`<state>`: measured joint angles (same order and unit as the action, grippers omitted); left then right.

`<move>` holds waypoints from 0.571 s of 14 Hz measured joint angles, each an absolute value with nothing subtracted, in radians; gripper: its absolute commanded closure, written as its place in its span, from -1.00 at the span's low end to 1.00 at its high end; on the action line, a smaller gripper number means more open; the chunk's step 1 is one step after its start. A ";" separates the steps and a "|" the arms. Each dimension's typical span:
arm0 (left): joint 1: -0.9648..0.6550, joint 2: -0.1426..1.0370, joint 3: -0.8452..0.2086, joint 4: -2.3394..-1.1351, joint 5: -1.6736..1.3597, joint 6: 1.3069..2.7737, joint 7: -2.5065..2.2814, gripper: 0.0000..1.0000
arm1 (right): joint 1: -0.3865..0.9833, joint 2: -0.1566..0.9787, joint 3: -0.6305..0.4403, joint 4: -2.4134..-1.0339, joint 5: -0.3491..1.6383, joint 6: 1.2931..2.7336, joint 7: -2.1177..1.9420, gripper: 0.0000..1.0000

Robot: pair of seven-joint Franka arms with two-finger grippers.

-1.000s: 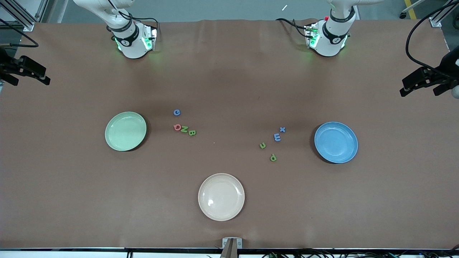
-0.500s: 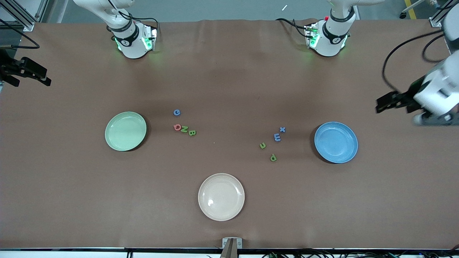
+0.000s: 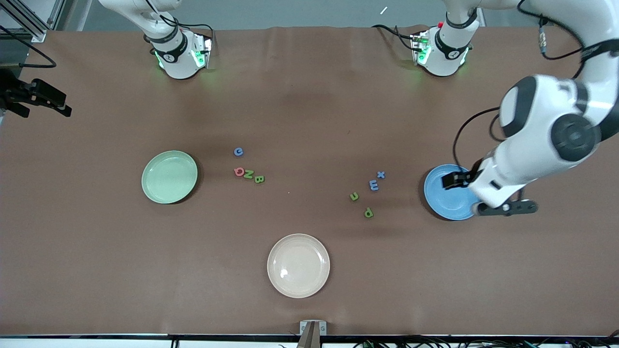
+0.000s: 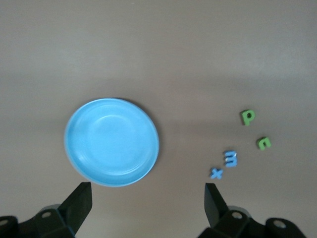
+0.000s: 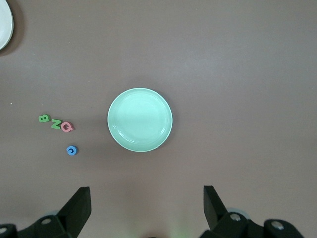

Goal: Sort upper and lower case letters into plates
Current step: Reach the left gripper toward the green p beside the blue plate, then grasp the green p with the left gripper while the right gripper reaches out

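Note:
Upper case letters G (image 3: 238,152), Q (image 3: 239,171), N (image 3: 248,174) and B (image 3: 259,179) lie beside the empty mint plate (image 3: 169,177). Lower case x (image 3: 381,174), m (image 3: 373,184), u (image 3: 354,196) and p (image 3: 368,212) lie beside the empty blue plate (image 3: 447,200). My left gripper (image 3: 452,180) hangs over the blue plate, open and empty (image 4: 147,191). My right gripper (image 3: 48,99) waits high over the right arm's end of the table, open and empty (image 5: 145,196). The mint plate (image 5: 140,119) shows in its wrist view.
A cream-white plate (image 3: 298,265) sits nearer the front camera, between the two letter groups. The two arm bases (image 3: 181,55) (image 3: 442,50) stand along the table's back edge. Brown tabletop surrounds everything.
The left arm has swung in from its end of the table and now hangs over the blue plate. The right arm, letters and plates have not moved.

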<state>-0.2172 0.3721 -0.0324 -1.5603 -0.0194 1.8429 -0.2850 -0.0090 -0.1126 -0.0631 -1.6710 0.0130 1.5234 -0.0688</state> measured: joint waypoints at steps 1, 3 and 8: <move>-0.239 0.404 -0.032 -1.560 -0.019 1.881 -0.317 -1.00 | -0.009 -0.113 -0.063 -1.671 0.013 1.527 -0.069 -1.00; -0.278 0.469 -0.033 -1.559 -0.019 1.973 -0.373 -1.00 | -0.009 -0.113 -0.063 -1.672 0.013 1.538 -0.069 -1.00; -0.366 0.604 -0.031 -1.529 -0.019 2.098 -0.539 -1.00 | -0.009 -0.113 -0.063 -1.672 0.013 1.539 -0.069 -1.00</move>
<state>-0.3657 0.6042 -0.0309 -1.5291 -0.0194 2.0975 -0.5390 -0.0089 -0.1126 -0.0630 -1.6723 0.0130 1.5390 -0.0688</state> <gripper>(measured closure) 0.000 0.000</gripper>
